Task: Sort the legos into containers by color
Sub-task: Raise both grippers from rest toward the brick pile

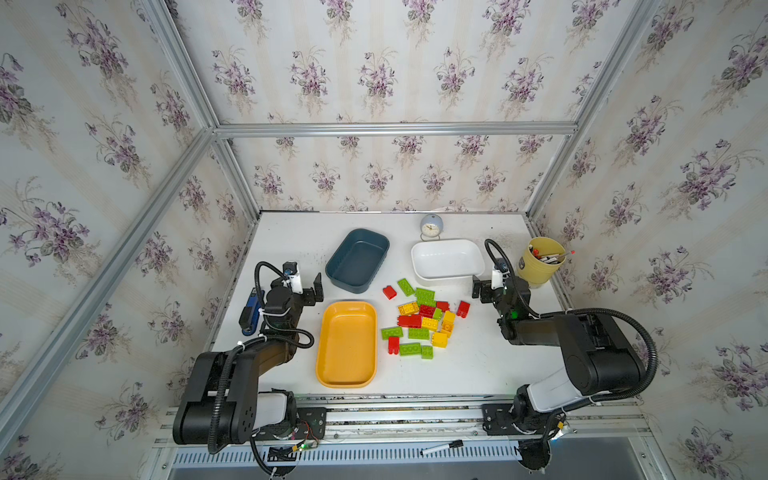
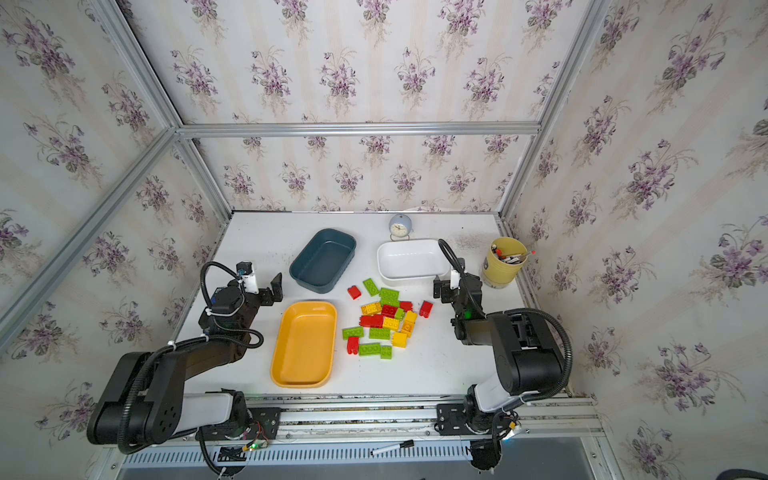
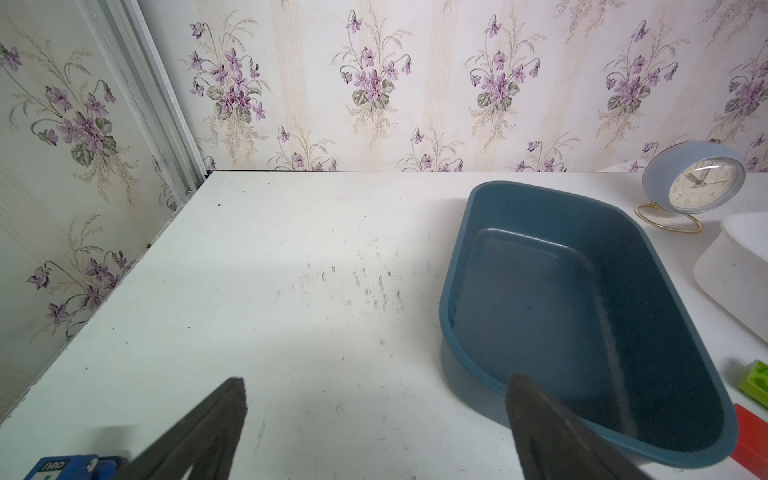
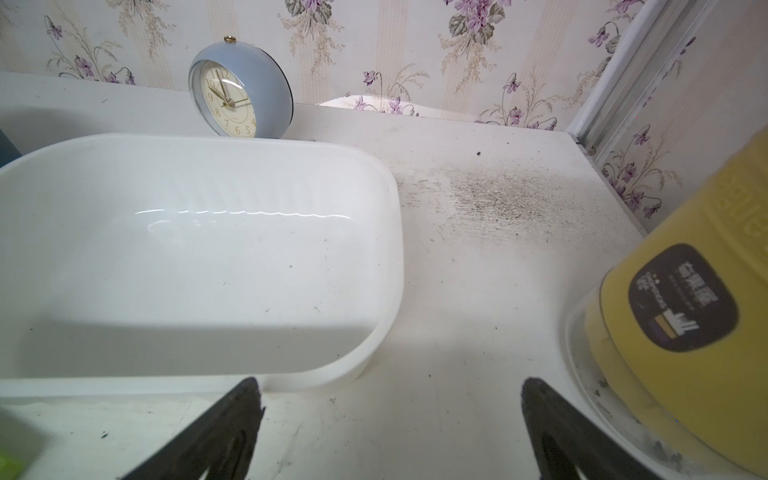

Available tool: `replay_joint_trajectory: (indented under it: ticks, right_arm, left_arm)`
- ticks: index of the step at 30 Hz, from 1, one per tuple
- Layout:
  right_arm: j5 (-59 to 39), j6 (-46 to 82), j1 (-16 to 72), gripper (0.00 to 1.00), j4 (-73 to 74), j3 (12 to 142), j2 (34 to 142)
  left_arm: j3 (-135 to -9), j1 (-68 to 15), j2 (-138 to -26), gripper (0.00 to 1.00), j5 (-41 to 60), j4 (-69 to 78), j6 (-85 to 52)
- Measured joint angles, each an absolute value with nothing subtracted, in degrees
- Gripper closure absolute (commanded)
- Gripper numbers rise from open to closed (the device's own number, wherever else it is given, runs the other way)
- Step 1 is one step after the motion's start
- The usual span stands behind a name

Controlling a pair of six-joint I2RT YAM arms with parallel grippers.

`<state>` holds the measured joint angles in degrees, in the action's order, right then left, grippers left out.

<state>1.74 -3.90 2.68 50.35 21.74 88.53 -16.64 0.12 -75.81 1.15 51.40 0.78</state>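
Note:
The legos [image 1: 424, 320] [image 2: 386, 320] lie in a loose pile of red, lime green and yellow bricks at mid-table, right of the yellow-orange tray [image 1: 347, 345]. The dark blue tray [image 1: 358, 259] [image 3: 561, 299] and white tray [image 1: 448, 258] [image 4: 187, 257] stand behind the pile. All three containers hold nothing. My left gripper [image 1: 295, 286] [image 3: 376, 380] hovers open left of the blue tray, nothing between its fingers. Right of the pile, by the white tray's near corner, my right gripper [image 1: 496, 286] [image 4: 390, 380] is open and holds nothing. A green brick [image 3: 756, 382] and a red one [image 3: 752, 436] show at the left wrist view's edge.
A blue alarm clock [image 1: 431, 226] stands at the back behind the white tray. A yellow pen cup [image 1: 540, 259] [image 4: 685, 311] sits close to my right gripper. A blue stapler [image 1: 249, 311] lies by the left arm. A marker [image 1: 442, 447] rests on the front rail. Papered walls enclose three sides.

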Motion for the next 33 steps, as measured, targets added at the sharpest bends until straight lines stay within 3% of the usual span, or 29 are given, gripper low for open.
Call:
replay_joint_trajectory:
  ticks: [8, 16, 23, 33]
  right_arm:
    - [2.2, -3.9, 2.6, 0.0, 49.9, 22.1, 88.0]
    - [1.8, -3.9, 2.6, 0.0, 43.0, 22.1, 77.9]
    - [-1.9, -3.9, 2.6, 0.0, 32.7, 25.9, 69.0]
    - [-13.2, -3.8, 2.6, 0.0, 11.4, 34.6, 59.9]
  left_arm:
    - [-16.6, 0.1, -75.7, 0.01, 1.4, 51.4, 1.0]
    - [-21.3, 0.0, -66.5, 0.01, 2.7, 41.4, 1.7]
    - [-31.7, -0.3, -58.8, 0.01, 0.6, 24.6, -1.8]
    - [-47.7, -2.8, -57.6, 0.01, -1.0, -5.3, -10.7]
